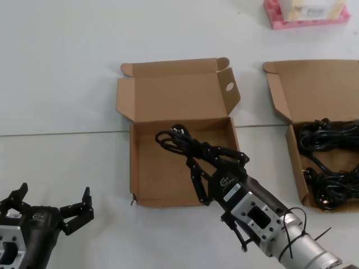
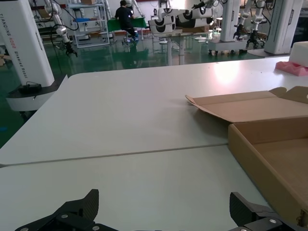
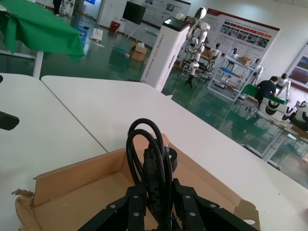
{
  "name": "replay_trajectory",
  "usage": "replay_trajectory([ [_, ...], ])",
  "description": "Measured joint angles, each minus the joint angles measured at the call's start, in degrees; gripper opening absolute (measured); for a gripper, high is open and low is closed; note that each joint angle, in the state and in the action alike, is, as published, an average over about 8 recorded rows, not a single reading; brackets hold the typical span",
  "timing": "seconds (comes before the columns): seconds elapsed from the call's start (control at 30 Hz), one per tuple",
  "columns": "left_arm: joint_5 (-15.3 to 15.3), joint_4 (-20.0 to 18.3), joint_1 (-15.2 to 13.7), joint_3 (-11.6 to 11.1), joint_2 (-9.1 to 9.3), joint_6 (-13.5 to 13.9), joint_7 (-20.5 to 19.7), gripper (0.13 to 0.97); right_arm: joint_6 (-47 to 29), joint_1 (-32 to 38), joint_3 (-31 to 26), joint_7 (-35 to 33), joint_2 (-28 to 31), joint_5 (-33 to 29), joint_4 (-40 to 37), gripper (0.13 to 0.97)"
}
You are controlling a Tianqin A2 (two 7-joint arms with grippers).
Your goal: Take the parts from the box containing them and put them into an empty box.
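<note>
A black cable bundle (image 1: 180, 141) is gripped by the right gripper (image 1: 206, 168) above the empty box (image 1: 147, 179), best lowered centrally before release; left gripper (image 1: 53, 210), beside it, idles open.

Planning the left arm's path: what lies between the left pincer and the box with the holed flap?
Only bare white table lies between the idle left pincer and the box with the holed flap; both the head and left wrist views show it.

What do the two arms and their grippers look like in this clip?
Both grippers are black with jointed, linked fingers. The right gripper has a white label on its body, a silver-grey metal wrist and thin black cables. The left gripper sits on a similar black and grey wrist.
</note>
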Motion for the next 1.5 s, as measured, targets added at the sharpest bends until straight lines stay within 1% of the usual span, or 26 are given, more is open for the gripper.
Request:
replay_trajectory([
  [0.4, 0.00, 0.00, 0.00, 0.00, 0.00, 0.00, 0.00, 0.966, 0.07, 0.19, -0.16, 0.00, -0.04, 0.04, -0.21, 0.272],
  [0.67, 0.00, 0.00, 0.00, 0.00, 0.00, 0.00, 0.00, 0.966, 0.07, 0.19, -0.16, 0.00, -0.04, 0.04, -0.21, 0.357],
  [0.7, 0.00, 0.00, 0.00, 0.00, 0.00, 0.00, 0.00, 0.966, 0.07, 0.19, -0.16, 0.00, -0.04, 0.04, -0.21, 0.357],
  [0.97, 0.00, 0.00, 0.00, 0.00, 0.00, 0.00, 0.00, 0.966, 0.14, -0.19, 0.40, 0.00, -0.06, 1.08, -0.15, 0.509],
  [1.0, 0.00, 0.00, 0.00, 0.00, 0.00, 0.00, 0.00, 0.966, 0.17, -0.34, 0.61, 0.00, -0.07, 1.48, -0.12, 0.509],
  [1.27, 0.00, 0.00, 0.00, 0.00, 0.00, 0.00, 0.00, 0.966, 0.52, -2.11, 3.24, 0.00, -0.16, 6.27, 0.18, 0.710],
  [1.3, 0.00, 0.00, 0.00, 0.00, 0.00, 0.00, 0.00, 0.966, 0.57, -2.35, 3.61, 0.00, -0.18, 6.95, 0.22, 0.710],
  [1.5, 0.00, 0.00, 0.00, 0.00, 0.00, 0.00, 0.00, 0.966, 0.88, -3.93, 5.95, 0.00, -0.26, 11.25, 0.48, 0.823],
])
